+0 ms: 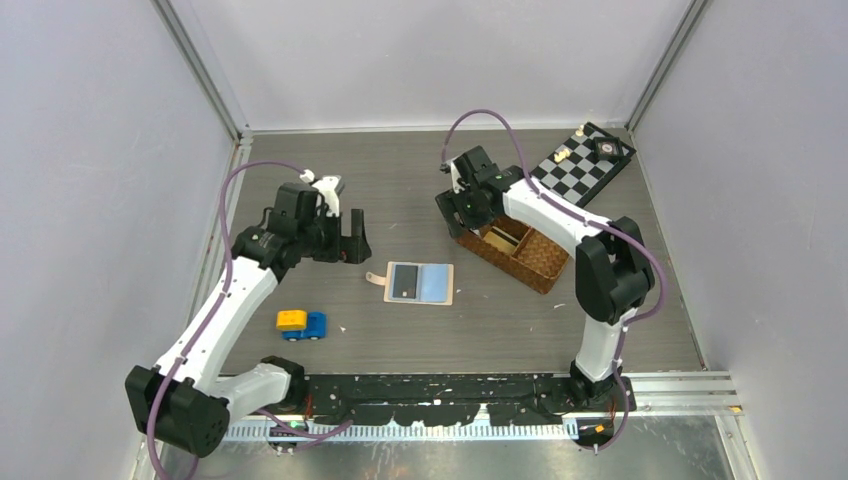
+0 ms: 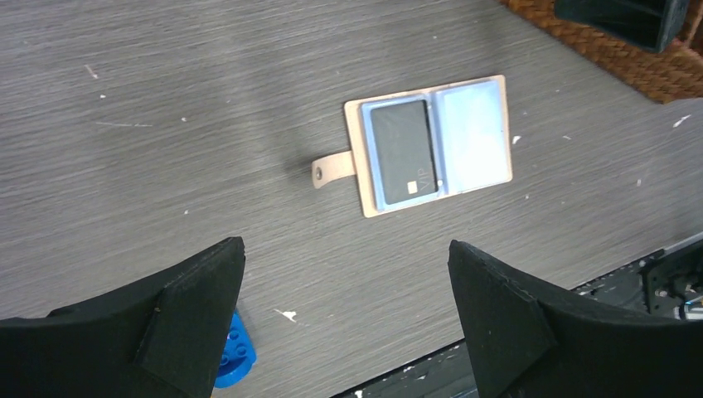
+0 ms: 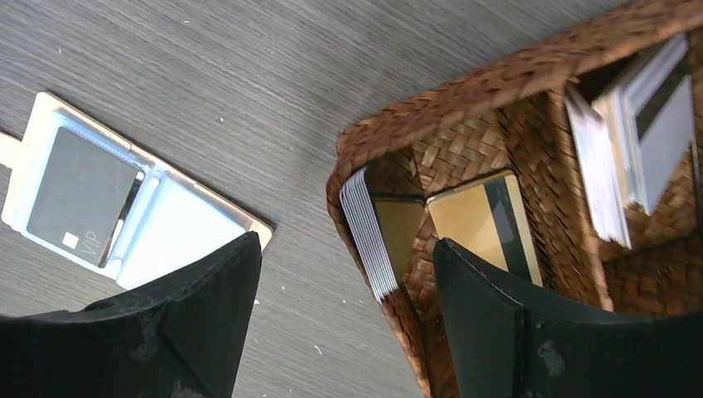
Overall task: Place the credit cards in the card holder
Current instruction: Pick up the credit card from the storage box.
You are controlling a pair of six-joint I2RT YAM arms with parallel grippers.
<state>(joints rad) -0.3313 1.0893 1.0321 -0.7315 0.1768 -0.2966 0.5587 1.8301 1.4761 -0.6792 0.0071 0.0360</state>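
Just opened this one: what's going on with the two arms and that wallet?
The arms are filling the card holder, which lies open flat on the table. One black card already sits in the pocket on the snap-tab side; the other pocket looks empty. The left gripper hangs open above the table near the holder, holding nothing. The right gripper is open over a corner of the woven basket, where stacks of credit cards stand on edge beside a gold card. Neither gripper holds a card.

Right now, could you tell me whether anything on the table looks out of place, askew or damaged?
Nothing serious stands out. The beige folding wallet lies open and flat, the black card sitting straight in its tab-side pocket. Only small white flecks lie scattered on the grey wood-grain table.
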